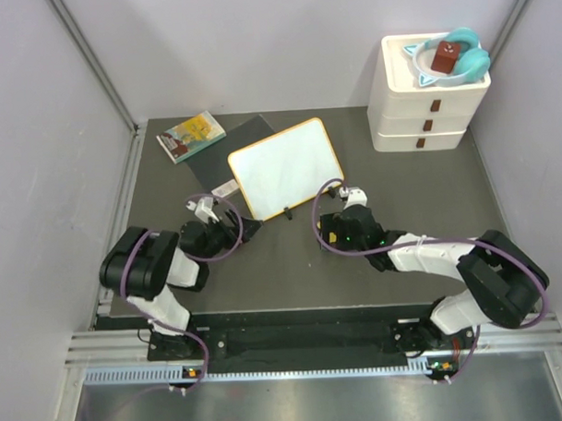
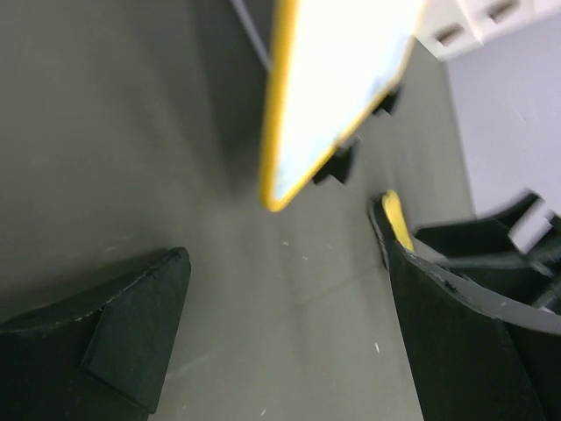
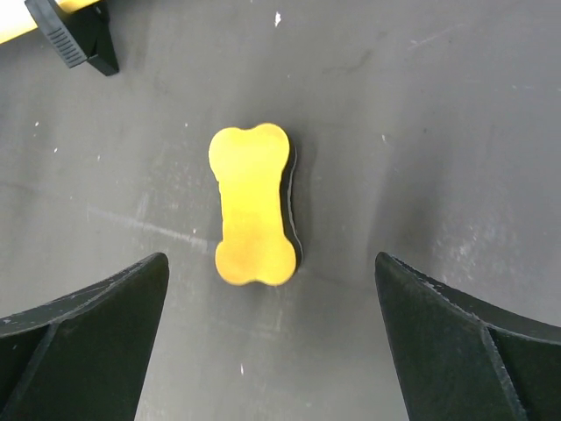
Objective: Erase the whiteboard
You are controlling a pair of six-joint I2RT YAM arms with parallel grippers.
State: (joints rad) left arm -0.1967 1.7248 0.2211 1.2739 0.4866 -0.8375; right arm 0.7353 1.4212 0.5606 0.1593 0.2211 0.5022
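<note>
Right gripper point(image 3: 270, 272) spread wide, straddling yellow bone-shaped eraser point(image 3: 252, 203) flat on table point(image 3: 456, 132), not touching. Best: drop straight, pinch across narrow waist, lift level. Left gripper point(image 2: 280, 254) parted too, empty, just beside near corner of whiteboard point(image 1: 287, 166), mid-table on black feet point(image 3: 83, 39); could steady frame. Back right: white drawer unit point(image 1: 425, 113), drawers closed; teal headphones point(image 1: 472, 67) on top with brown block point(image 1: 446, 57).
</note>
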